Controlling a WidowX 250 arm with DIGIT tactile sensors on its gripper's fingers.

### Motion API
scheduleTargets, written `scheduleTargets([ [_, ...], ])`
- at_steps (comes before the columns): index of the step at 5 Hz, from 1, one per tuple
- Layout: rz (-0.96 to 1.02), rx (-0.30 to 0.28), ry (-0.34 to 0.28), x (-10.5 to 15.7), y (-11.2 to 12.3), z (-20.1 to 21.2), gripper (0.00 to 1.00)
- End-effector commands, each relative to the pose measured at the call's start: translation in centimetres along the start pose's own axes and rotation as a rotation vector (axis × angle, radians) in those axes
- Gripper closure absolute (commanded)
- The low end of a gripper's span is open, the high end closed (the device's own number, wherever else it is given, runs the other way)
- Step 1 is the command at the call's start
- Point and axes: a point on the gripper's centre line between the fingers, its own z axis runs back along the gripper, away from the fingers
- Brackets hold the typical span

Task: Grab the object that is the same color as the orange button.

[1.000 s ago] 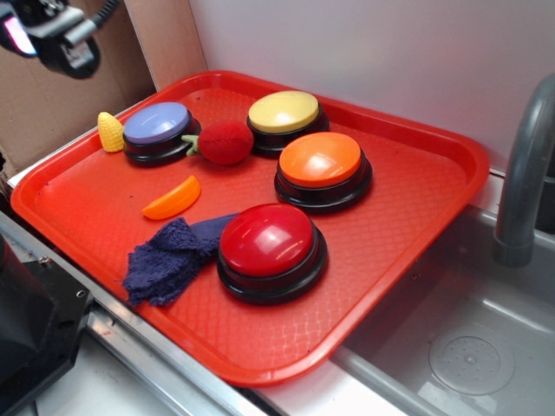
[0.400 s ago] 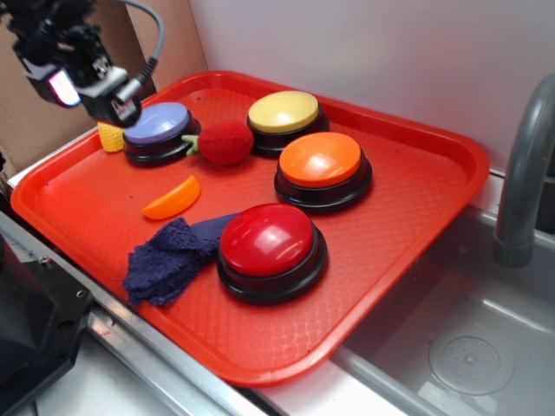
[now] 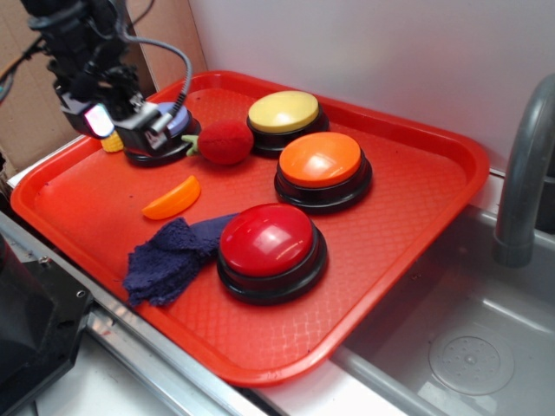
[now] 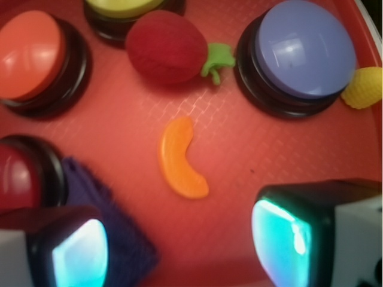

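Red tray (image 3: 416, 165) beside a sink: our gripper (image 4: 179, 242) hangs wide open, holding nothing, above the orange slice (image 4: 179, 158), which lies just beyond the blue cloth (image 4: 105, 209), well apart from the orange button (image 3: 321, 160) we're matching, likely lining up to descend.

I'm seeing bare tray (image 4: 239, 173) all around the orange slice (image 4: 179, 159); the purple cloth (image 4: 114, 227), plush strawberry (image 4: 167, 46) and purple button (image 4: 302, 54) are crowding in nearby.
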Motion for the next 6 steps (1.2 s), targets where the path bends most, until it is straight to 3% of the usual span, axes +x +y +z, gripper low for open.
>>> scheduleTargets([
  [1, 0.010, 0.007, 0.004, 1.1, 0.0, -2.7, 0.00],
  [3, 0.021, -0.018, 0.050, 1.0, 0.1, -5.1, 0.00],
  [6, 0.015, 0.015, 0.046, 0.9, -0.1, -6.8, 0.00],
])
